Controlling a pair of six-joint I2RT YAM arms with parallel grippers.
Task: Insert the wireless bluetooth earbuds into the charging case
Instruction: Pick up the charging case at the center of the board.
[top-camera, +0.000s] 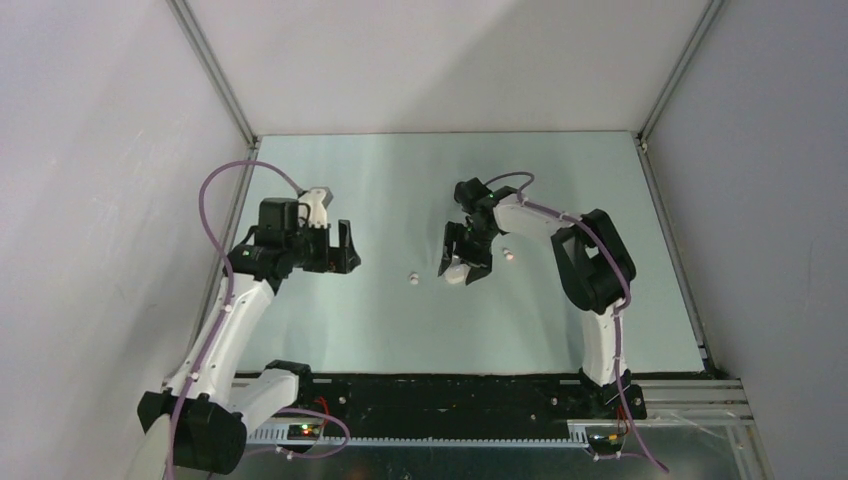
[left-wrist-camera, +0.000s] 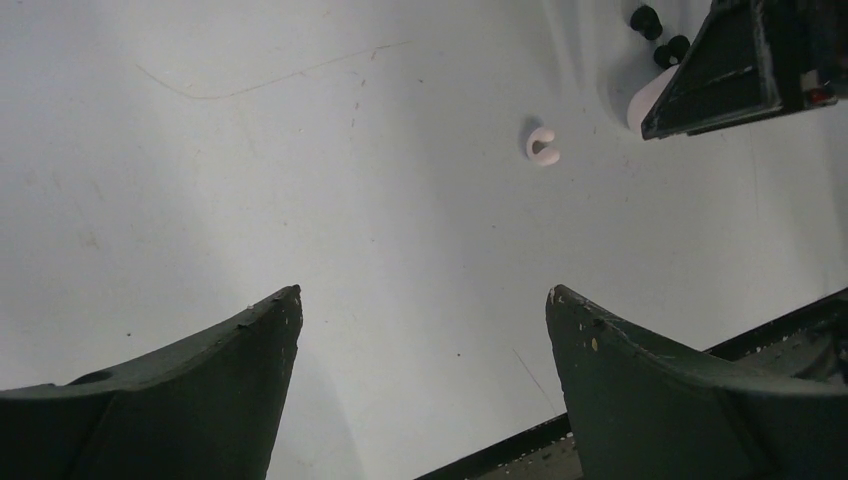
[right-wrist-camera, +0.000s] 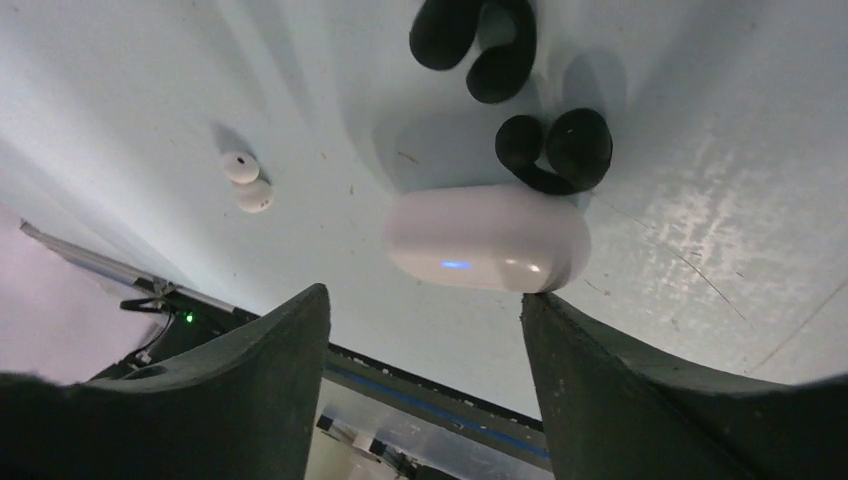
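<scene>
A white oval charging case (right-wrist-camera: 487, 238), shut, with a blue light on its side, lies on the table. It also shows in the top view (top-camera: 455, 273) and in the left wrist view (left-wrist-camera: 645, 98). Two black C-shaped earbuds (right-wrist-camera: 475, 40) (right-wrist-camera: 555, 145) lie right behind it. One white earbud (top-camera: 412, 278) lies left of the case, another (top-camera: 509, 256) to its right. My right gripper (right-wrist-camera: 425, 295) is open and low over the case, with one fingertip (right-wrist-camera: 545, 305) touching the case's end. My left gripper (left-wrist-camera: 425, 300) is open and empty, well left of the earbuds.
The table's near edge, a black rail (top-camera: 440, 392), runs well away from both grippers. Grey walls with metal frame posts (top-camera: 215, 75) enclose the table on three sides. The right arm's elbow (top-camera: 598, 262) stands right of the case.
</scene>
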